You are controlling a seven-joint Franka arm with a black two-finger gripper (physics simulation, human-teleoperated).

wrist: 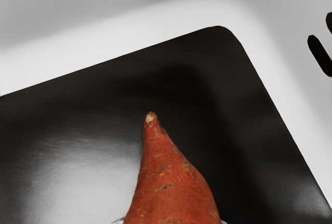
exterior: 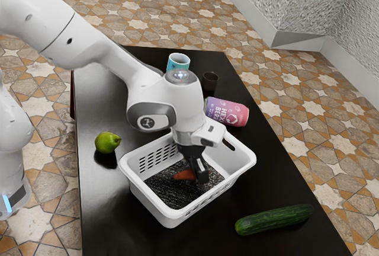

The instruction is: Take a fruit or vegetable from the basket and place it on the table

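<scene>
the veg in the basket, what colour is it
The sweet potato is orange-red with small brownish marks, best seen in the wrist view.

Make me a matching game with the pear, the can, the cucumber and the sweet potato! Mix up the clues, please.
Things:
1. Pear
2. Can
3. Cucumber
4. Sweet potato

Clues:
A. long and dark green
B. orange-red, inside the basket
C. rounded and yellow-green
D. pink and purple, lying on its side

Right pairs: 1-C, 2-D, 3-A, 4-B
</scene>
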